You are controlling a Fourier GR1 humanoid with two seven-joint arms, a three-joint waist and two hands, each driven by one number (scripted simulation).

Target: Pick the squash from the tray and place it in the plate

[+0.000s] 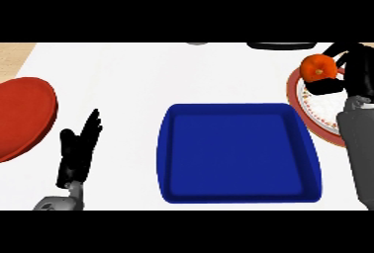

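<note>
White bench: right robot hand curls around the orange squash above the plate at right edge; left robot hand rests open.

One head view looks steeply down on the white counter, close above it. The blue tray sits just below centre; a plate's rim is cut off right of the tray.

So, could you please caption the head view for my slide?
Right hand holds the orange squash over the plate; blue tray sits empty, left hand resting open.
</note>
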